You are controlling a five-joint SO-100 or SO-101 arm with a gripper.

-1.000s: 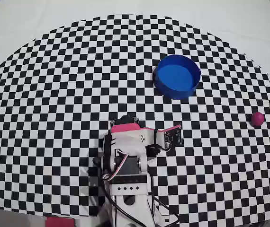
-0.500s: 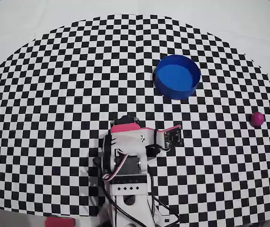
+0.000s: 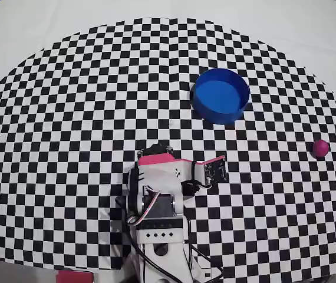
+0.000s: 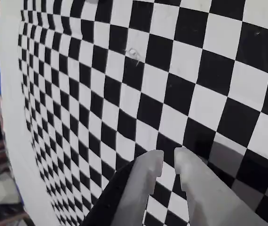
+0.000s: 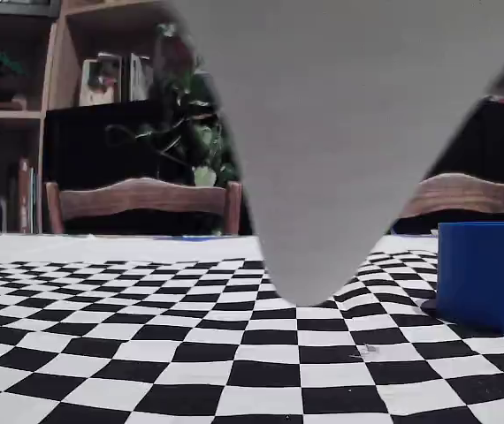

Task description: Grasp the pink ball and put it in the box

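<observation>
Pincer (image 4: 168,157) jaws nearly closed, empty, over checkered worktop (image 3: 68,118); pink ball (image 3: 320,148) sits far right in overhead view, well apart from blue box (image 3: 220,95); no legible writing.

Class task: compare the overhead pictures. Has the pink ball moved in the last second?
No. In the overhead view the pink ball sits on the same checker squares near the right edge of the checkered cloth, at the same offset from the blue box.

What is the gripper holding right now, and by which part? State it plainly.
Nothing is held. In the wrist view the gripper has its fingertips nearly together over bare checkered cloth, and the pink ball lies far off on the cloth, overhead.
</observation>
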